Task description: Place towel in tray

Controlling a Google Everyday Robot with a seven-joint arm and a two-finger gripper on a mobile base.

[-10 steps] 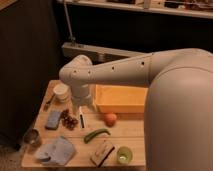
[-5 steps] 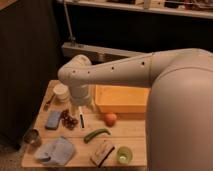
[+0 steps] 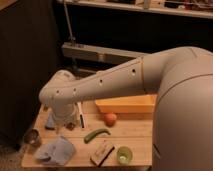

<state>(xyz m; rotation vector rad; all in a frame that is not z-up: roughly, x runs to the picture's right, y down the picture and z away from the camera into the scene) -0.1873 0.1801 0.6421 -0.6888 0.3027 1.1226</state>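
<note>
The towel [image 3: 56, 150] is a crumpled light blue cloth lying at the front left of the wooden table. The tray [image 3: 125, 105] is a yellow-orange rectangular box at the back middle of the table, partly behind my arm. My gripper [image 3: 64, 121] hangs below the white wrist over the left part of the table, just behind and above the towel and well left of the tray. The wrist hides most of it.
An orange [image 3: 110, 119] lies in front of the tray and a green pepper [image 3: 96, 134] beside it. A green cup [image 3: 124, 154] and a wooden block [image 3: 101, 152] are at the front. A metal cup [image 3: 32, 137] and a blue item [image 3: 50, 121] are on the left.
My arm's wrist has swung to the left, toward the towel, and now covers the white bowl at the back left. The towel and tray have not moved.
</note>
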